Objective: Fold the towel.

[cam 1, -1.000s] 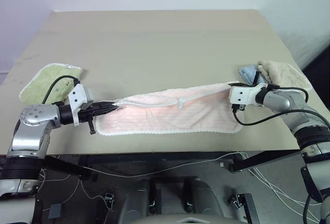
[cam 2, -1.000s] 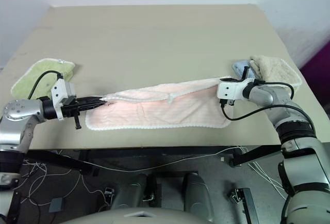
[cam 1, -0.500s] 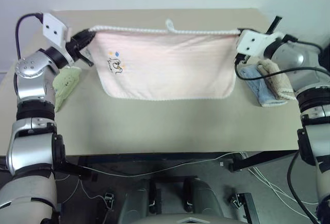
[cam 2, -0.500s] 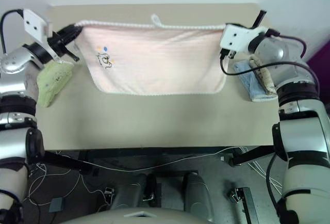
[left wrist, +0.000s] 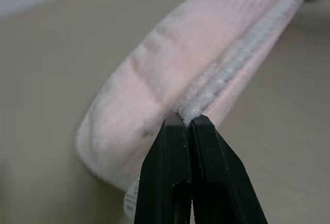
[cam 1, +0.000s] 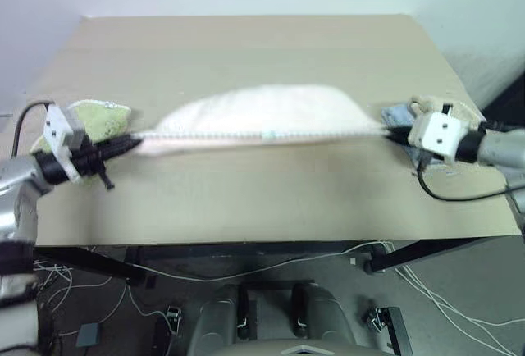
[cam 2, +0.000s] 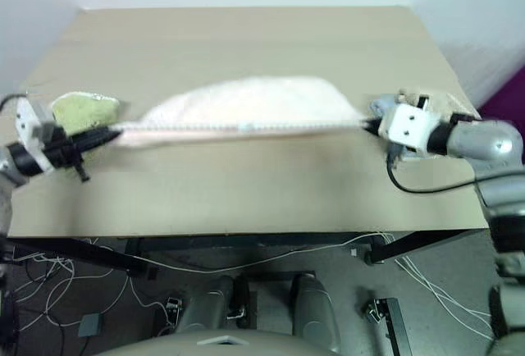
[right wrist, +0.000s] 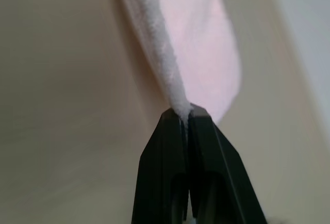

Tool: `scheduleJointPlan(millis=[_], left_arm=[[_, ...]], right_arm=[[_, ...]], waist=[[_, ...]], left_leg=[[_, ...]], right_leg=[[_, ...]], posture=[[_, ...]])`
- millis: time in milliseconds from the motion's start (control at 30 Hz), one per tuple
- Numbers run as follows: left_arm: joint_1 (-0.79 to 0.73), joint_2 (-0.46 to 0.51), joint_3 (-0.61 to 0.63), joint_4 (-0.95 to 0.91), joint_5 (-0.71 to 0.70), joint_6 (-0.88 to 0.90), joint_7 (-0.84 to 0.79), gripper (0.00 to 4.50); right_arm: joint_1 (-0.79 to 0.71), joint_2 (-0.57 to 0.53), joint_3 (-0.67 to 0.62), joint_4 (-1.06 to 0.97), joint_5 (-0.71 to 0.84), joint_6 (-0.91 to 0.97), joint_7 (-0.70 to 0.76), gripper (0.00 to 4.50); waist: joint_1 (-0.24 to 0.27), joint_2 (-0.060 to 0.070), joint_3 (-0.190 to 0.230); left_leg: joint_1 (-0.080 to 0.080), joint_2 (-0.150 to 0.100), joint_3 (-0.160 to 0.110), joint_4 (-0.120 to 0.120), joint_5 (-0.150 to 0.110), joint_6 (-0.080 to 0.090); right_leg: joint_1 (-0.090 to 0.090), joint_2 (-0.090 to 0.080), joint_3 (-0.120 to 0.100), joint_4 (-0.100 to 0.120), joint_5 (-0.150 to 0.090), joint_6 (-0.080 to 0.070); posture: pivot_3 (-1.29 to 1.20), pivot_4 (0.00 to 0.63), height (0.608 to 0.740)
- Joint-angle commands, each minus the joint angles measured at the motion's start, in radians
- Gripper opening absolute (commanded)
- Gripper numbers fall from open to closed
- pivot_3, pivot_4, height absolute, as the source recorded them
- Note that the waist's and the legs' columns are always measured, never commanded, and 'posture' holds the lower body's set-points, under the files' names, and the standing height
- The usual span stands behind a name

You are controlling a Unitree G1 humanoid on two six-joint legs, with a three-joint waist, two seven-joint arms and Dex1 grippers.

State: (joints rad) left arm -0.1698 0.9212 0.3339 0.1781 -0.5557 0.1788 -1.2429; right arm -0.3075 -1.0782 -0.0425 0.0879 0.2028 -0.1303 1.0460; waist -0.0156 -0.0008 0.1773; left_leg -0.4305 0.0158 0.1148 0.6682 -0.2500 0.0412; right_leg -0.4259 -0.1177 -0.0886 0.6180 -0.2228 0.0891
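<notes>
Illumination is even, diffuse and bright, with no glare on the table (cam 1: 246, 44). The towel (cam 1: 258, 110) shows motion blur in both eye views and casts only a faint soft shadow just in front of itself. Wrist views are soft beyond the fingers.

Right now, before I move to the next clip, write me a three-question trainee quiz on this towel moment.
1. True or false: both grippers are shut on the towel's white edging.
2. What lies beside the left gripper? A) green towel B) sponge C) cup
3. Fill in: the towel is stretched ____ the two grippers.

Key:
1. True; the left gripper and the right gripper each pinch an end.
2. A, the green towel.
3. Between.
</notes>
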Motion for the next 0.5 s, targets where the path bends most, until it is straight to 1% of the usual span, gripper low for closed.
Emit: scheduleJointPlan(millis=[33,167,267,400,500], left_arm=[[0.134,0.058,0.128,-0.139,-0.049,0.108,0.005,0.00],[0.262,0.073,0.204,-0.216,-0.080,0.192,0.006,0.00],[0.303,0.080,0.216,-0.238,-0.078,0.218,0.002,0.00],[0.272,0.063,0.183,-0.236,-0.061,0.215,0.039,0.00],[0.191,0.040,0.115,-0.178,0.007,0.178,0.110,0.00]], right_arm=[[0.098,-0.070,-0.137,-0.120,0.083,0.125,0.055,0.03],[0.200,-0.109,-0.210,-0.195,0.128,0.202,0.117,0.03],[0.218,-0.123,-0.213,-0.209,0.136,0.221,0.153,0.03],[0.098,-0.088,-0.134,-0.148,0.077,0.197,0.117,0.03],[-0.074,-0.025,-0.016,-0.032,-0.032,0.156,0.070,0.03]], waist=[[0.001,0.000,0.000],[0.003,0.000,0.000],[0.004,0.000,0.000],[0.002,0.001,0.000],[0.001,0.001,0.000]], left_leg=[[0.001,0.000,-0.001,0.000,-0.002,0.004],[0.003,0.000,-0.002,-0.001,-0.005,0.001],[0.003,0.000,-0.003,-0.002,-0.005,0.001],[0.003,0.000,-0.002,-0.002,-0.005,0.001],[0.003,0.000,-0.002,-0.003,-0.005,0.001]], right_leg=[[0.001,-0.001,0.000,0.000,0.000,0.000],[0.001,-0.001,0.000,-0.001,-0.002,-0.004],[-0.001,-0.002,-0.001,-0.003,-0.002,-0.004],[-0.003,-0.002,-0.001,-0.004,-0.003,-0.006],[-0.003,-0.002,-0.001,-0.003,-0.004,-0.008]], posture=[[0.00,0.150,0.740],[0.00,0.150,0.740],[0.00,0.150,0.740],[0.00,0.150,0.740],[0.00,0.150,0.740]])
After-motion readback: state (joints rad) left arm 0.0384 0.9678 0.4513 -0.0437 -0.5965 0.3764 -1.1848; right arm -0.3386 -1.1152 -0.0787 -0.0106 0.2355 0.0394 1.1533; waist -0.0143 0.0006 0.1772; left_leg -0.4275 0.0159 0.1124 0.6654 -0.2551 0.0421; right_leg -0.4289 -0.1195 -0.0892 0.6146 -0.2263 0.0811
